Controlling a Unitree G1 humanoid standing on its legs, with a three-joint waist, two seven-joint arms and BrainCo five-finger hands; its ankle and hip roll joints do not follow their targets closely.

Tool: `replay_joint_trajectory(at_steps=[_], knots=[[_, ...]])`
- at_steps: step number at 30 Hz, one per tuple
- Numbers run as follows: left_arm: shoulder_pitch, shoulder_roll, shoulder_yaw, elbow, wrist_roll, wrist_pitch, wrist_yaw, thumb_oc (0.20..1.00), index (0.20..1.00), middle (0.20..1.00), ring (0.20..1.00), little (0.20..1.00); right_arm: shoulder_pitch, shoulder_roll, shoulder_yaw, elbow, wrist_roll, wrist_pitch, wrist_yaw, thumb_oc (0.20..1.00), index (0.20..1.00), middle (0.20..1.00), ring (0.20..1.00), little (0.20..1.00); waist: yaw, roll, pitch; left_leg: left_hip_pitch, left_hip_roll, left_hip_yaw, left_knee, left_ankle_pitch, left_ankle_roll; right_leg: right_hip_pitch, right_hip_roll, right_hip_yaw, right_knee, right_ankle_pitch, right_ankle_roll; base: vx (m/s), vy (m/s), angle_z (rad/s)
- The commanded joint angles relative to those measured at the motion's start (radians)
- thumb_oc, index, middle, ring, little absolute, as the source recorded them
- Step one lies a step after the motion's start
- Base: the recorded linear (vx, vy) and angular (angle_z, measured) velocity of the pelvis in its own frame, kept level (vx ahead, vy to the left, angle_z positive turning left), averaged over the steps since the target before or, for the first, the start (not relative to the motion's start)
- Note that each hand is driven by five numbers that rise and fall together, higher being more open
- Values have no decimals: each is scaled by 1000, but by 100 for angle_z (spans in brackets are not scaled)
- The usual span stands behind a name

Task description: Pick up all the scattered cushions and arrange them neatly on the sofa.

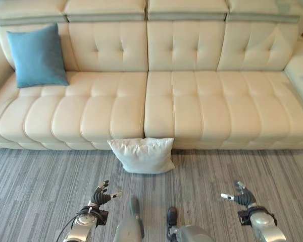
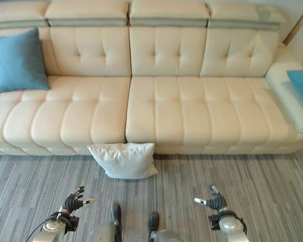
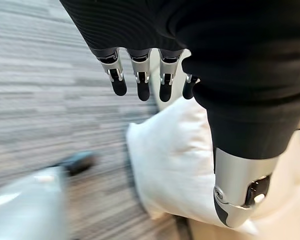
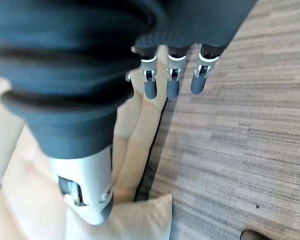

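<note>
White cushion (image 1: pixel 143 155) on floor, leaning against cream sofa (image 1: pixel 192 101) front, centre. Left robot hand (image 1: pixel 102 194), right robot hand (image 1: pixel 240 195) spread, empty, near. Best: reach forward, grip both cushion sides evenly.

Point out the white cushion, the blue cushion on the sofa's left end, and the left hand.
white cushion (image 1: pixel 143 155), left eye view, middle of its face
blue cushion (image 1: pixel 37 55), left eye view, centre
left hand (image 1: pixel 100 195), left eye view, palm

The sofa (image 1: pixel 156 101) looks like smooth cream leather with a soft sheen, tufted and stitched into padded panels. The white cushion (image 1: pixel 143 155) at its front edge is matt, slightly wrinkled cloth; the blue cushion (image 1: pixel 37 55) in the seat's left corner is matt woven cloth. The floor (image 1: pixel 40 186) is grey streaked carpet, rough and dull.
</note>
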Motion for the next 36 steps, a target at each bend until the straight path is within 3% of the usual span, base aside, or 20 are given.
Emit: replay_joint_trajectory(at_steps=[1, 6, 8, 10, 11, 14, 15, 16, 17, 18, 19, 25, 30, 31, 34, 36], knots=[[21, 49, 23, -51, 3, -25, 15, 1000, 1000, 1000, 1000, 1000, 32, -37, -10, -37, -18, -18, -11, 1000, 1000, 1000, 1000, 1000, -1, -32, -38, -17, -2, 81, 98, 29, 15, -11, -86, 66, 176, -175, 111, 415, 354, -32], [6, 65, 10, -45, 29, -25, 6, 1000, 1000, 1000, 1000, 1000, 43, -17, -18, -33, -22, -10, 2, 1000, 1000, 1000, 1000, 1000, -17, -31, -56, 11, -42, 101, 125, -29, 53, -19, -150, 89, 273, -183, 135, 239, 296, -9], [-16, 88, 6, -55, 46, -17, 13, 1000, 1000, 1000, 1000, 1000, 16, 2, -1, -45, -24, -10, 4, 1000, 1000, 1000, 1000, 1000, -22, -38, -36, 38, -64, 134, 159, -89, 100, -127, -197, 110, 458, -92, 153, 171, 394, -12], [-20, 99, 10, -55, 53, -17, 16, 1000, 1000, 1000, 1000, 1000, 3, 9, 7, -52, -22, -14, 5, 1000, 1000, 1000, 1000, 1000, -22, -41, -30, 53, -68, 149, 161, -103, 111, -155, -204, 111, 492, -67, 152, 110, 199, -41], [-15, 106, 24, -55, 55, -18, 21, 1000, 1000, 1000, 1000, 1000, -9, 18, 21, -59, -22, -19, 6, 1000, 1000, 1000, 1000, 1000, -18, -36, -27, 90, -74, 174, 150, -125, 120, -195, -218, 80, 526, -43, 154, 168, 185, -23], [-8, 104, 33, -49, 52, -21, 23, 1000, 1000, 1000, 1000, 1000, -13, 16, 25, -59, -20, -24, 7, 1000, 1000, 1000, 1000, 1000, -23, -29, -27, 125, -86, 168, 130, -131, 123, -225, -193, 76, 517, -54, 151, 207, 140, -28], [-11, 102, 40, -40, 44, -21, 25, 1000, 1000, 1000, 1000, 1000, -21, 10, 27, -69, -14, -26, 5, 1000, 1000, 1000, 1000, 1000, -32, -24, -25, 159, -107, 152, 103, -141, 126, -270, -151, 73, 462, -74, 152, 208, 75, -3], [-15, 101, 43, -32, 39, -24, 31, 1000, 1000, 1000, 1000, 1000, -28, 9, 31, -73, -10, -29, 4, 1000, 1000, 1000, 1000, 1000, -36, -25, -18, 172, -115, 148, 98, -149, 126, -291, -145, 58, 419, -73, 154, 213, 75, 3], [-16, 101, 43, -31, 39, -24, 31, 1000, 1000, 1000, 1000, 1000, -28, 8, 31, -73, -10, -29, 3, 1000, 1000, 1000, 1000, 1000, -37, -24, -16, 175, -114, 146, 99, -151, 126, -288, -144, 56, 418, -74, 154, 179, -2, 0], [-23, 101, 43, -8, 44, -29, 35, 1000, 1000, 1000, 1000, 1000, -31, -5, 32, -74, -9, -31, 3, 1000, 1000, 1000, 1000, 1000, -41, -33, -13, 180, -130, 138, 112, -162, 125, -270, -144, 36, 328, -77, 163, 140, 4, 9], [-19, 98, 47, -4, 48, -22, 37, 1000, 1000, 1000, 1000, 1000, -33, -6, 36, -74, -19, -30, 3, 1000, 1000, 1000, 1000, 1000, -42, -31, -4, 189, -130, 140, 114, -168, 129, -297, -145, 40, 354, -52, 167, 195, -18, 16], [-19, 100, 59, 20, 42, -31, 39, 1000, 1000, 1000, 1000, 1000, -39, -32, 48, -71, -50, -34, -8, 1000, 1000, 1000, 1000, 1000, -22, -39, -12, 171, -147, 122, 142, -185, 124, -251, -136, 35, 289, -70, 151, 94, -59, 23], [-77, 124, 54, 29, 15, -44, 66, 1000, 1000, 1000, 1000, 1000, -120, -53, 88, -59, -72, -43, -31, 1000, 1000, 1000, 1000, 1000, -1, -40, 30, 69, -138, 110, 200, -189, 121, -320, -145, 26, 322, -77, 142, -137, -80, 11], [-132, 144, 46, 15, -35, -64, 90, 1000, 1000, 1000, 1000, 1000, -179, -68, 104, -56, -46, -54, -49, 1000, 1000, 1000, 1000, 1000, 11, -38, 81, -36, -133, 102, 283, -199, 118, -404, -157, 29, 375, -85, 134, -268, -104, 4], [-187, 163, 43, 3, -110, -83, 113, 1000, 1000, 1000, 1000, 1000, -256, -93, 109, -18, 2, -58, -77, 1000, 1000, 1000, 1000, 1000, 21, -21, 108, -171, -131, 96, 361, -202, 116, -534, -169, 28, 458, -103, 119, -193, -69, 13], [-243, 173, 33, 16, -157, -97, 134, 1000, 1000, 1000, 1000, 1000, -324, -111, 111, 24, 39, -64, -102, 1000, 1000, 1000, 1000, 1000, 21, -10, 144, -262, -120, 98, 432, -236, 109, -639, -170, 34, 548, -142, 118, -119, -46, 8]])
